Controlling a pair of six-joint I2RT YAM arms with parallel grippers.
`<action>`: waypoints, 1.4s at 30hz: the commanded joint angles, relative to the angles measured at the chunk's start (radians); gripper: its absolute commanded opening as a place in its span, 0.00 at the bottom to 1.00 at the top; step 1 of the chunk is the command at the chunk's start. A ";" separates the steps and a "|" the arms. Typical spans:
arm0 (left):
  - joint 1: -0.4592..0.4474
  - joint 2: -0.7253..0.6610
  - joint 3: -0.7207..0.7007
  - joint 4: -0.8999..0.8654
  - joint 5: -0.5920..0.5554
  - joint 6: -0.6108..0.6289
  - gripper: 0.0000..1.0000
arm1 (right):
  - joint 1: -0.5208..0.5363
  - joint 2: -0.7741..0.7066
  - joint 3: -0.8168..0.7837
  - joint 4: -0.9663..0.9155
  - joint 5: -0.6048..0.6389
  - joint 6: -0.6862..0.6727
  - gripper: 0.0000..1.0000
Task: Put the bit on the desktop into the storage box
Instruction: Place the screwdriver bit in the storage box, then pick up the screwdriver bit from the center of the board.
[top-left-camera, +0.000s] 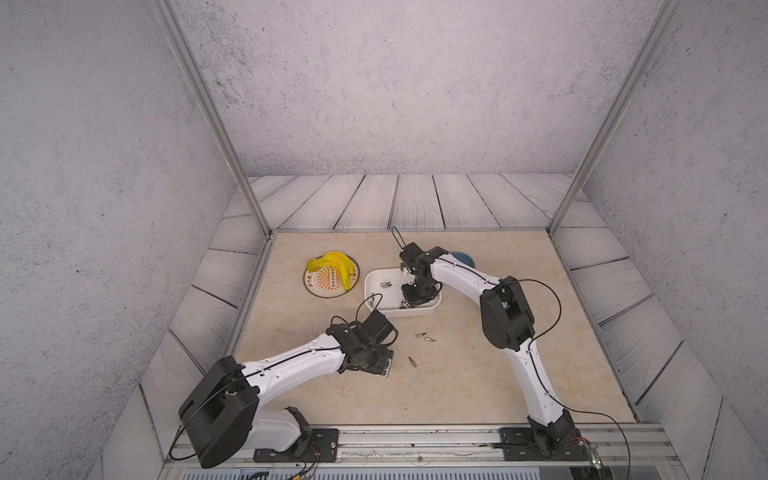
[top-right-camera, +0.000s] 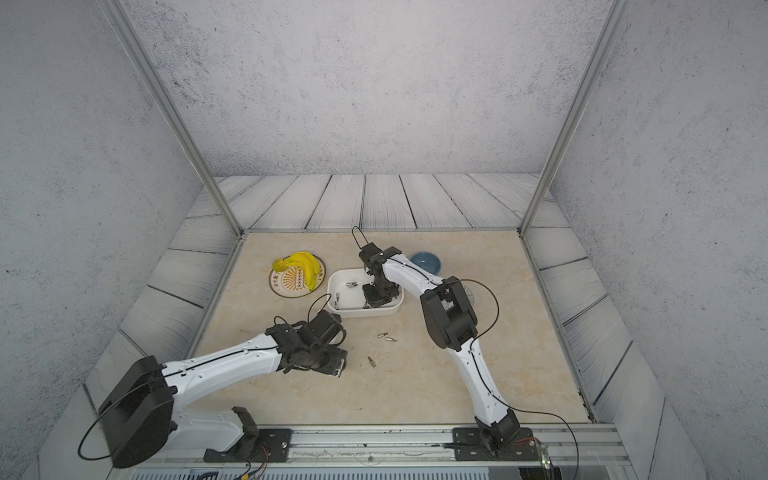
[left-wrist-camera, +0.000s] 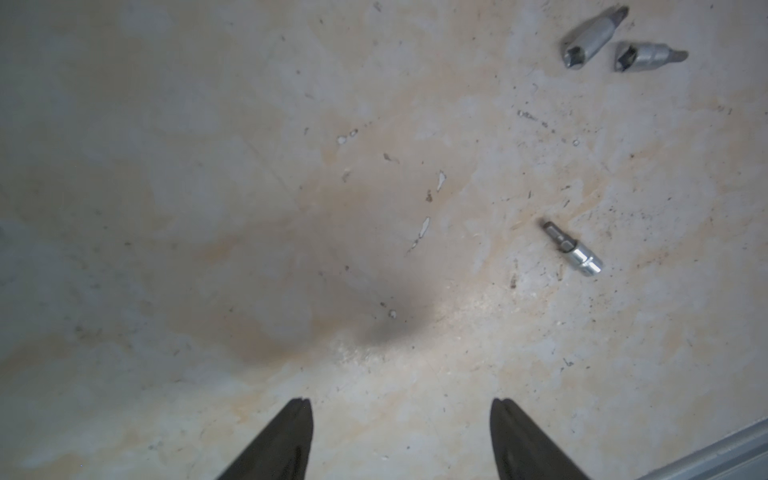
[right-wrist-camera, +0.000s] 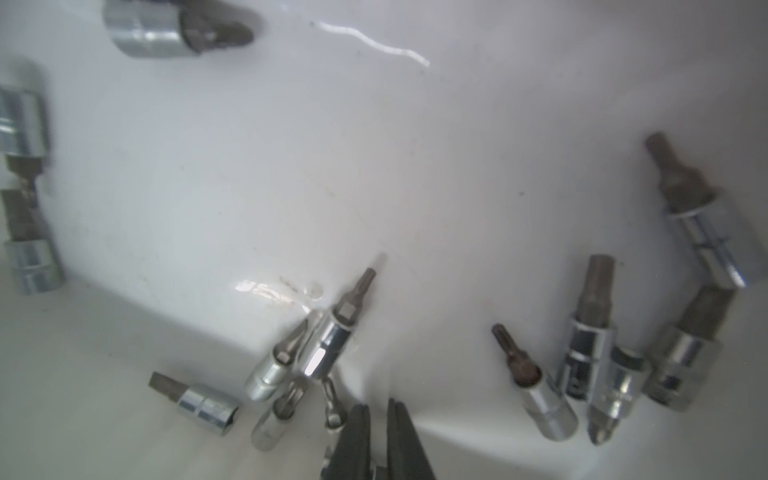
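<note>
Right wrist view alone shows the box (right-wrist-camera: 291, 145) floor strewn with bits (right-wrist-camera: 328, 353); the right gripper (right-wrist-camera: 378, 409) sits among them, jaws barely parted, empty. Left wrist view: left gripper (left-wrist-camera: 401, 401) spread wide, empty, over the desktop (left-wrist-camera: 208, 208), with three loose bits (left-wrist-camera: 573, 253) lying ahead of it. Top views add bananas (top-left-camera: 332, 262) on a plate (top-left-camera: 328, 293).

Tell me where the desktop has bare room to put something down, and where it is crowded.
Free on the desktop: the stretch between the loose bits and the front rail; the side right of the right arm; the far strip behind the plate. Crowded: the storage box, full of bits, and the ground before it.
</note>
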 joint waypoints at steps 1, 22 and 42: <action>-0.031 0.036 0.046 0.062 -0.017 -0.026 0.73 | -0.014 -0.044 -0.006 0.032 0.005 0.004 0.28; -0.109 0.340 0.249 0.117 -0.008 -0.082 0.73 | -0.074 -0.470 -0.315 0.077 0.090 -0.003 0.37; -0.134 0.452 0.287 0.014 0.009 -0.082 0.70 | -0.090 -0.601 -0.390 0.070 0.099 -0.005 0.37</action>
